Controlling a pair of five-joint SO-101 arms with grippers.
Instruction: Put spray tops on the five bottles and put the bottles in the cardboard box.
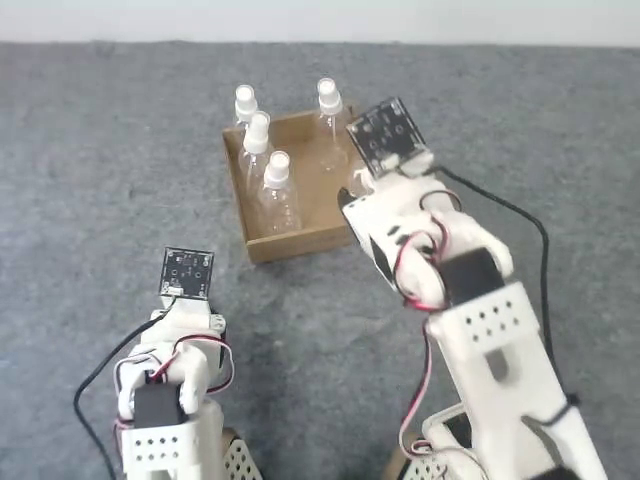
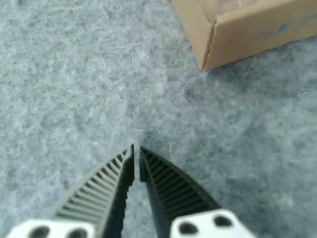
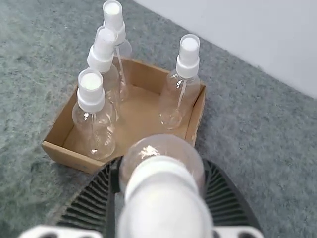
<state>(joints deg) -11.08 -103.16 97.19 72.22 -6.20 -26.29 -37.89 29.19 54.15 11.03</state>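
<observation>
Right fingers (image 3: 224, 197): clamped on either side of a clear bottle (image 3: 161, 161), white spray top (image 3: 163, 198) fitted and pointing back toward my wrist camera. The bottle hangs at the near edge of the cardboard box (image 3: 67, 151), on the side toward my right arm; I cannot tell whether its base touches anything.

Box contents: four bottles, all upright, all capped with white spray tops. Three stand in a row along one side: nearest (image 3: 92, 119), middle (image 3: 101, 69), farthest (image 3: 114, 29). The fourth (image 3: 181, 89) stands alone by the opposite wall.

Left fingers (image 2: 111, 191): nearly closed, only a thin slit between the ribbed tips, nothing held. They hang low over the grey surface (image 1: 120, 150) (a felt-like mat). A corner of the box (image 2: 213, 44) lies ahead of them, well apart.

In the high view the box (image 1: 300, 243) lies ahead of both arms, my right wrist above its near right corner
</observation>
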